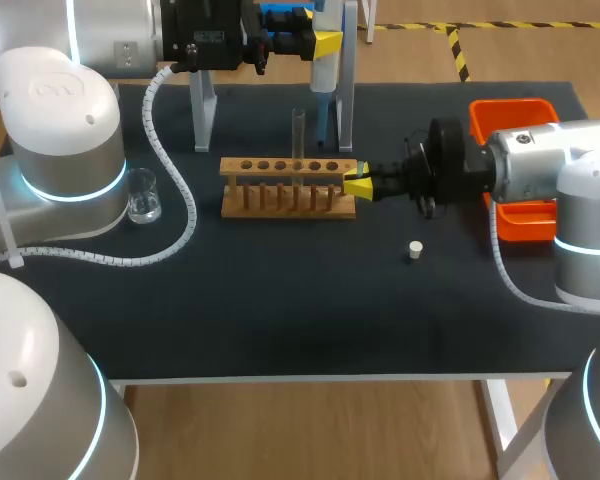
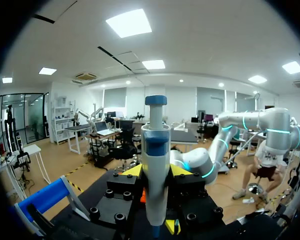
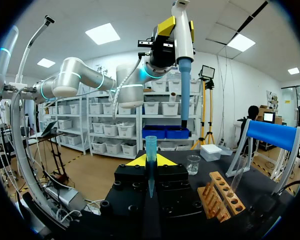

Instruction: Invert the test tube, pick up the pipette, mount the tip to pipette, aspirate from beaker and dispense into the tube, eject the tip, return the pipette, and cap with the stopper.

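Observation:
My left gripper (image 1: pixel 320 42) is at the table's back, shut on the white and blue pipette (image 1: pixel 323 75), which hangs nozzle down above the wooden rack (image 1: pixel 288 187). In the left wrist view the pipette (image 2: pixel 155 160) stands upright between the yellow tips of the left gripper (image 2: pixel 156 172). My right gripper (image 1: pixel 360 183) sits at the rack's right end, well above it. Seen from the right wrist, the right gripper (image 3: pixel 150 161) is shut on a blue pipette tip (image 3: pixel 151 152), with the pipette (image 3: pixel 183 45) high above it. A clear test tube (image 1: pixel 298 135) stands upright in the rack. The beaker (image 1: pixel 143 195) is at the left and the white stopper (image 1: pixel 415 250) lies on the mat.
A pipette stand (image 1: pixel 346 90) with white legs rises behind the rack, close to the held pipette. An orange bin (image 1: pixel 515 115) sits at the back right, partly behind my right arm. The black mat (image 1: pixel 280 300) covers the table.

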`<action>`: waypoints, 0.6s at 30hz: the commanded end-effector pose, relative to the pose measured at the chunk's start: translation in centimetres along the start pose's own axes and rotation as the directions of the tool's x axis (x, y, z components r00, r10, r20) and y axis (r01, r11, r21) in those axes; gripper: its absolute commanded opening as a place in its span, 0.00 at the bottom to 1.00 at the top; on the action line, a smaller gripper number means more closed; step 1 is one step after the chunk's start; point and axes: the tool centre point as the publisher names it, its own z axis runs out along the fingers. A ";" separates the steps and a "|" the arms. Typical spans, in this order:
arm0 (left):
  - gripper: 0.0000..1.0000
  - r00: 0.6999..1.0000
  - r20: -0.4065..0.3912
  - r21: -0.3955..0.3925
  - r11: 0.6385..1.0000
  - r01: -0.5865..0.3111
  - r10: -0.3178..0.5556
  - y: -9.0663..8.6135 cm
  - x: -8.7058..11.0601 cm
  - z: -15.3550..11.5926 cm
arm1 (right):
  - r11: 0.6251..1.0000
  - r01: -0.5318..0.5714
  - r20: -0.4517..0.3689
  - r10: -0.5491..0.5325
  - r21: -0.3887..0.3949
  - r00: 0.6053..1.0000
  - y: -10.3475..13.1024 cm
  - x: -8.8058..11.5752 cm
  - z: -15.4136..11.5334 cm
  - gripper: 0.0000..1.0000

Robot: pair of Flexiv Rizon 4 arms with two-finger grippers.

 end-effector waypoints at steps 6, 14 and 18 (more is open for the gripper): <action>0.00 1.000 0.002 -0.001 1.000 0.001 -0.001 -0.1 0.0 0.1 | 1.000 0.000 0.000 0.000 0.001 1.000 0.0 0.0 0.0 0.00; 0.00 1.000 0.002 -0.001 1.000 0.001 -0.001 -0.1 0.0 0.1 | 1.000 0.000 0.000 0.000 0.001 1.000 0.0 0.0 0.0 0.00; 0.00 1.000 0.006 -0.004 1.000 -0.002 0.002 -0.1 0.1 0.1 | 1.000 0.000 0.000 0.000 0.001 1.000 0.0 0.0 0.0 0.00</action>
